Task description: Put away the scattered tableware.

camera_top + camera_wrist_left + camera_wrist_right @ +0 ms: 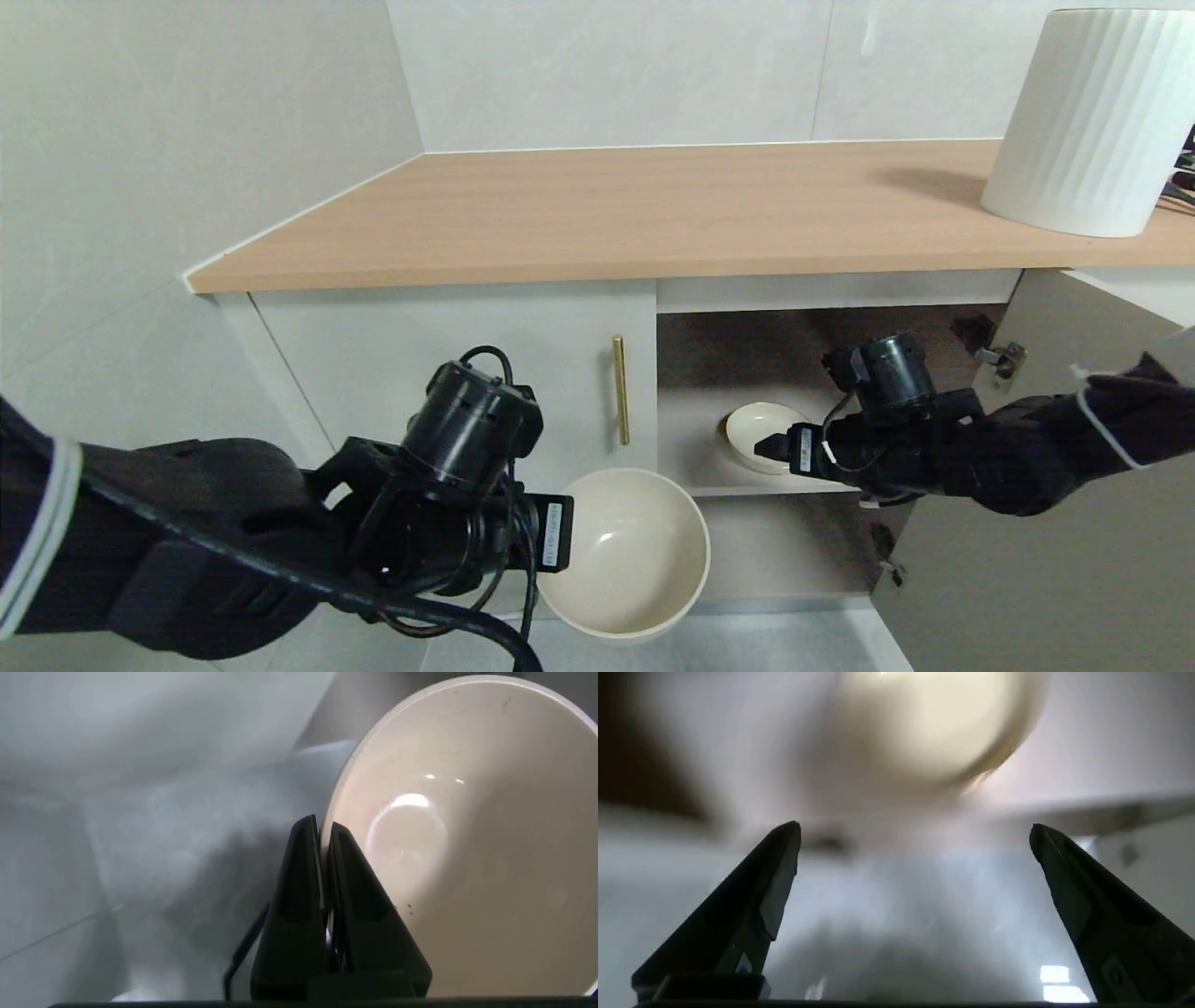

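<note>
While you look down on this corner from the head view, the wooden desk [597, 215] spans the wall, with a ribbed white container [1092, 121] standing on its right end. Below it you have the cabinet [448, 373]: the left door is closed and the right door [1027, 560] is swung wide open, baring a pale shelf [691, 457] inside.

Your large bowl [630, 555], cream-coloured, is off every surface. It hangs low in front of the closed left door, over the floor, with its hollow turned up toward the head camera. Your left pincer [323, 831] is pinching its rim, one finger inside the bowl and one outside.

A small bowl [761, 431] of the same cream colour sits on the shelf, near the front edge. Your right pincer [913, 835] is spread wide just in front of that small bowl, gripping nothing.

A slim brass handle [620, 390] stands upright on the closed door, above the large bowl.
</note>
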You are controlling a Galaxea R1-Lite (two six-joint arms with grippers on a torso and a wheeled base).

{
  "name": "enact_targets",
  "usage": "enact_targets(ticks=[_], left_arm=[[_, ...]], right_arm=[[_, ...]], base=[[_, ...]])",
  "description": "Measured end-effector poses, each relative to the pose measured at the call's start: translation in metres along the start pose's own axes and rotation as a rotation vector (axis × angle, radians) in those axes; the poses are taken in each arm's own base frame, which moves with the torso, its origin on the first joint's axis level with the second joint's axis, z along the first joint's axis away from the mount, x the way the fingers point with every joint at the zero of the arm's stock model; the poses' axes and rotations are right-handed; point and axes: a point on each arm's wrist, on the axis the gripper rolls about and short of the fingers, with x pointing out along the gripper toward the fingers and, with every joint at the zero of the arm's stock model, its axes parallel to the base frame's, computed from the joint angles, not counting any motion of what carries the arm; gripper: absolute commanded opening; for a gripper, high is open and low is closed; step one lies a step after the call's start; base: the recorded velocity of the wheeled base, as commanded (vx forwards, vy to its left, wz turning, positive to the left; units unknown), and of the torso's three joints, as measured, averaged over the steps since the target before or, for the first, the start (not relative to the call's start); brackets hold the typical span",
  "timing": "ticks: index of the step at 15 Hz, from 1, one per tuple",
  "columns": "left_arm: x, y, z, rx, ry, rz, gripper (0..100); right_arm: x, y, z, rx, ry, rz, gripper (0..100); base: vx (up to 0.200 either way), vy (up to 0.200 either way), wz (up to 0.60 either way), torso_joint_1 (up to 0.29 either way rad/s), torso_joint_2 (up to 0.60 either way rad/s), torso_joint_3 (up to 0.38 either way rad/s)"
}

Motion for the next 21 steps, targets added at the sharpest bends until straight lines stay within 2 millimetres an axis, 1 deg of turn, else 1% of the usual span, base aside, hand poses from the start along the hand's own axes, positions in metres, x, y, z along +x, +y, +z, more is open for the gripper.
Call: enact_targets(ticks=[3, 4, 5, 7, 10, 12, 18, 19, 21], left_arm=[[0.019, -0.014, -0.012, 0.036, 0.024, 0.006, 0], [0.023, -0.017, -0.015, 0.047, 0.033, 0.014, 0], [0.026, -0.020, -0.019, 0.059, 0.040, 0.021, 0], [0.028, -0.024, -0.023, 0.074, 0.050, 0.018, 0], [0.027, -0.029, -0.026, 0.090, 0.053, 0.006, 0], [0.025, -0.032, -0.026, 0.098, 0.040, 0.015, 0], [0.023, -0.033, -0.026, 0.102, 0.033, 0.017, 0], [0.023, -0.033, -0.026, 0.102, 0.033, 0.016, 0], [0.023, -0.033, -0.026, 0.102, 0.033, 0.016, 0]], right_arm=[[-0.052, 0.024, -0.009, -0.061, 0.123, 0.125, 100], [-0.066, 0.031, -0.013, -0.084, 0.148, 0.155, 100], [-0.078, 0.038, -0.016, -0.117, 0.155, 0.184, 100], [-0.089, 0.047, -0.024, -0.171, 0.161, 0.221, 100], [-0.090, 0.059, -0.039, -0.237, 0.199, 0.244, 100], [-0.083, 0.066, -0.049, -0.261, 0.233, 0.242, 100], [-0.062, 0.070, -0.062, -0.273, 0.288, 0.215, 100], [-0.060, 0.070, -0.063, -0.274, 0.294, 0.212, 0], [-0.056, 0.070, -0.064, -0.273, 0.300, 0.208, 0]], base=[[0.000, 0.000, 0.00, 0.000, 0.00, 0.000], [0.000, 0.000, 0.00, 0.000, 0.00, 0.000], [0.000, 0.000, 0.00, 0.000, 0.00, 0.000], [0.000, 0.000, 0.00, 0.000, 0.00, 0.000], [0.000, 0.000, 0.00, 0.000, 0.00, 0.000], [0.000, 0.000, 0.00, 0.000, 0.00, 0.000], [0.000, 0.000, 0.00, 0.000, 0.00, 0.000], [0.000, 0.000, 0.00, 0.000, 0.00, 0.000], [0.000, 0.000, 0.00, 0.000, 0.00, 0.000]])
